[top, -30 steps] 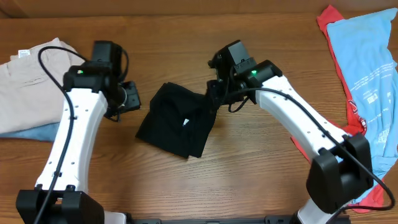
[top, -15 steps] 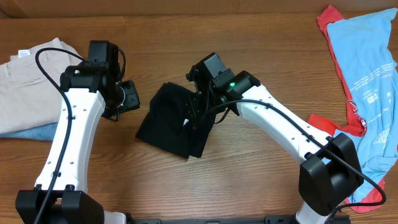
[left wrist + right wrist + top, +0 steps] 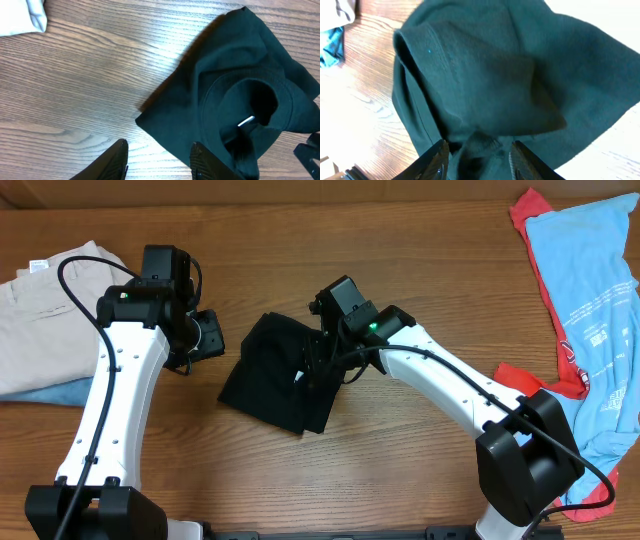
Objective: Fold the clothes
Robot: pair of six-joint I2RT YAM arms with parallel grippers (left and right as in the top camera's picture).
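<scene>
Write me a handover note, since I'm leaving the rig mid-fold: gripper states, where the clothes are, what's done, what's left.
Left gripper: fingers open, empty, over bare table beside the black T-shirt.
Right gripper: fingers open just above the black T-shirt, a crease of cloth between them, not visibly pinched.
Black T-shirt: mid-table, partly folded, bunched, white neck label showing.
Light-blue shirt and red shirt: loose heap, far right, unfolded.
Beige garment atop a blue garment, far left: looks folded.
Left to do: finish the black T-shirt, then the right-hand heap.
</scene>
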